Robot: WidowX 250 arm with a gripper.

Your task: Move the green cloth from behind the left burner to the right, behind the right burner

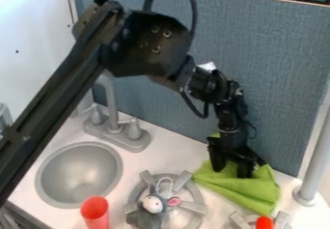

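Note:
The gripper (232,170) hangs at the right, near the blue back panel, with its fingertips down at a green cloth (248,192). The cloth lies crumpled on the white counter behind and between two stove burners, and a bit of green also shows behind the gripper. Whether any cloth is pinched between the fingertips cannot be made out. A grey plush mouse (152,207) with a white face and pink ear rests on the left burner (193,206), to the left of the cloth.
A grey sink basin (80,175) with a faucet (115,121) is at the left. A red cup (95,212) stands by its front right edge. An orange-red object (264,222) sits at the right burner (241,221). A grey post (314,160) rises at the far right.

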